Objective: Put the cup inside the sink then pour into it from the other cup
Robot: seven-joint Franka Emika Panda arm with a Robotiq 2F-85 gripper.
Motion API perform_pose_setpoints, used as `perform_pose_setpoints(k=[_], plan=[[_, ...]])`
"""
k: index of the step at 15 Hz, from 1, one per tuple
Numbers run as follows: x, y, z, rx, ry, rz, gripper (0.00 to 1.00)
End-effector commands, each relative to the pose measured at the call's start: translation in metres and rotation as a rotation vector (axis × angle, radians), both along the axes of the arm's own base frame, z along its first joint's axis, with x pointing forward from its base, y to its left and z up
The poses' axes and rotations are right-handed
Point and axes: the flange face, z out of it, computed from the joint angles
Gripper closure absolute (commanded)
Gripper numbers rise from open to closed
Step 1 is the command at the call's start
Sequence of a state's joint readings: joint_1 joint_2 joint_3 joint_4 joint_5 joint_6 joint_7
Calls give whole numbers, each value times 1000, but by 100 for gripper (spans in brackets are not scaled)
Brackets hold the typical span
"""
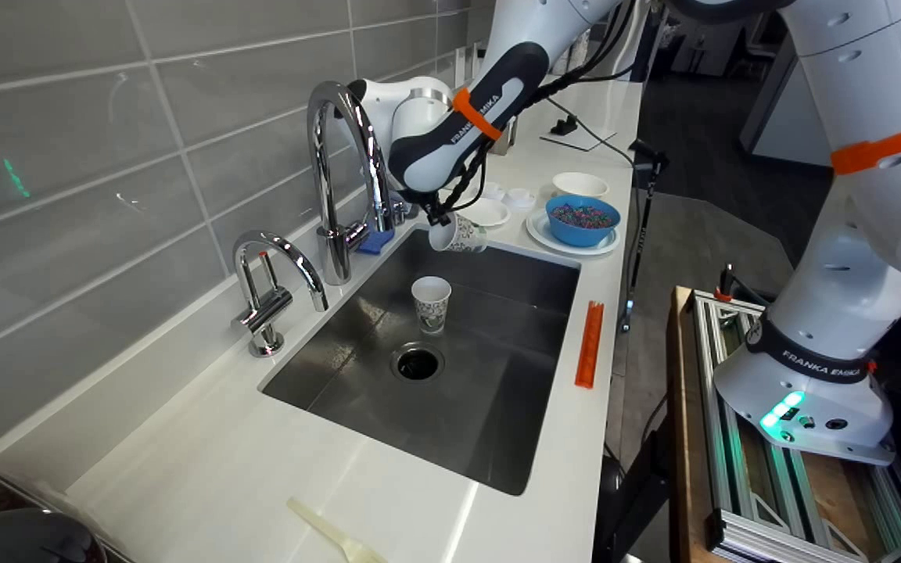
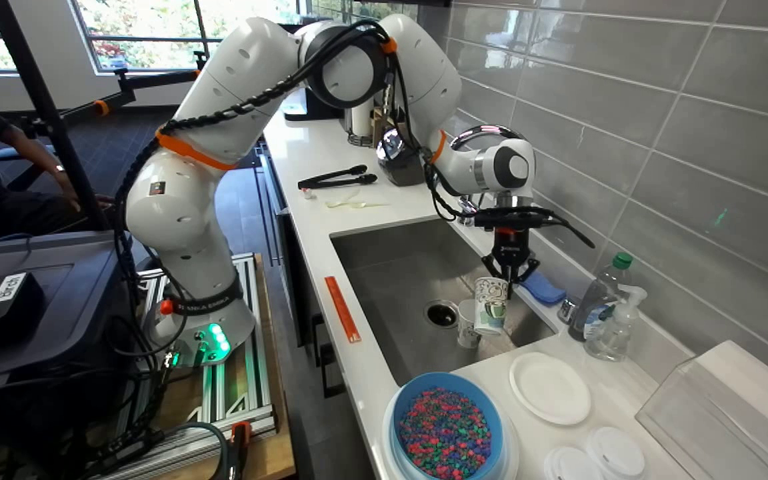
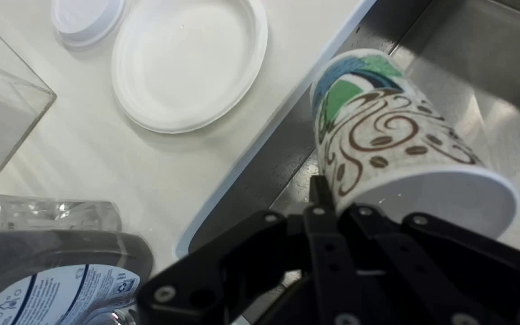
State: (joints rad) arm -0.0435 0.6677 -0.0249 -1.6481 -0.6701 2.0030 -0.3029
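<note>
A grey tiled wall point(image 1: 263, 86) runs behind a white tabletop point(image 1: 184, 469), where one steel sink point(image 1: 482, 407) is set. Two chrome taps point(image 1: 328, 203) stand beside it, one blue bowl point(image 1: 585, 237) near its edge. The tool point(image 2: 510, 279) is clamped on the side of one tilted cup point(image 2: 490, 307) above the sink; a second cup point(image 1: 431, 310) stands upright inside, near the drain point(image 1: 418, 363).

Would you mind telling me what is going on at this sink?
A robot arm is at work here: its gripper pinches a patterned paper cup near the rim, holding it tipped on its side above the sink. A second cup stands upright in the sink, near the drain. So one cup is in place, and this looks like the pouring step, though no stream shows and I cannot tell what, if anything, is being poured.
</note>
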Motion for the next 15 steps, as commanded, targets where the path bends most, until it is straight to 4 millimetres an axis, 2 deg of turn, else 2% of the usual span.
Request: perform_pose_setpoints(k=[1, 7, 15], plan=[[-12, -8, 11, 42, -39, -29, 99], [-23, -28, 25, 107, -97, -82, 99], [-41, -63, 49, 189, -234, -162, 99]])
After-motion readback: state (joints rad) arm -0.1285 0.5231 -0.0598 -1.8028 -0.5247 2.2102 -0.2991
